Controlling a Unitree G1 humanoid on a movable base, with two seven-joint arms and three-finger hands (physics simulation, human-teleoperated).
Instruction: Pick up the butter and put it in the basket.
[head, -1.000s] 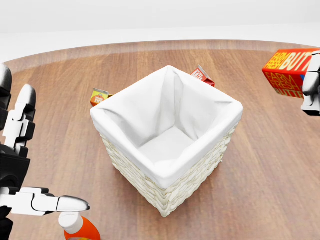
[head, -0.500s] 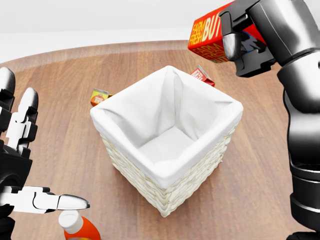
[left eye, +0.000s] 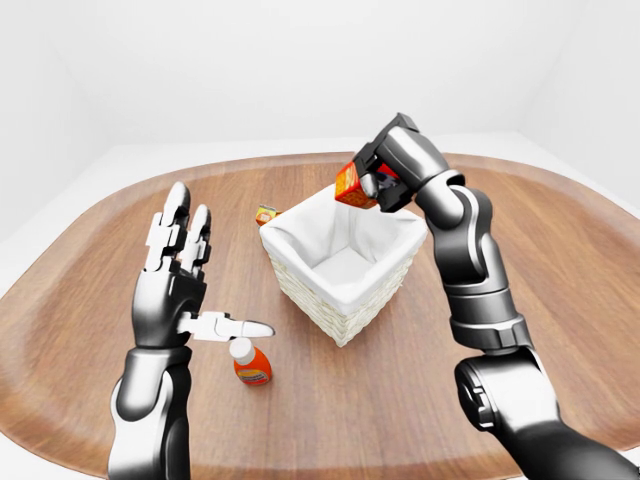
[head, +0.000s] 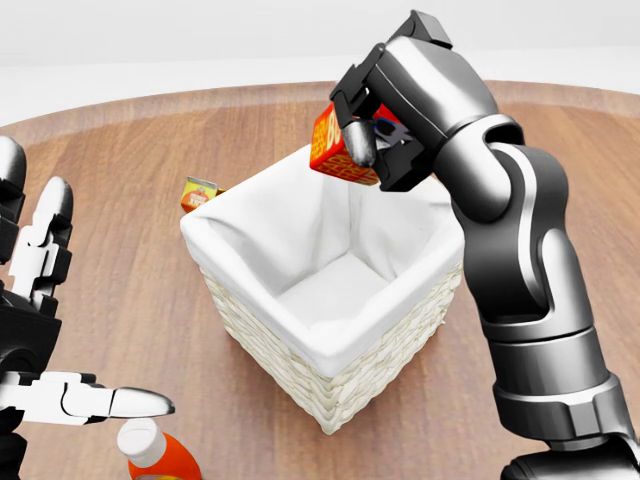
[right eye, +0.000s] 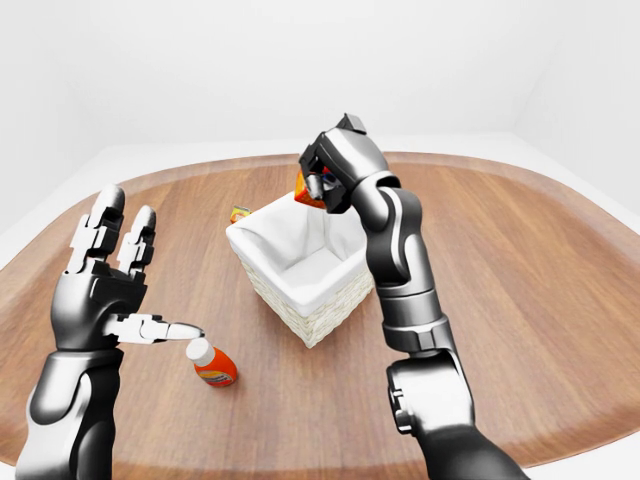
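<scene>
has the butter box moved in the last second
Yes. The orange butter box, gripped in the right hand, travelled left across the head view and now sits above the white-lined wicker basket.

Only scraps of print could be made out. The butter, a red-and-orange carton held above the top rim of the basket, showed a few yellow marks on its face, perhaps letters, too small and tilted to read. The small carton left of the basket and the orange bottle below the basket's left side bore labels, but no words were legible.
</scene>
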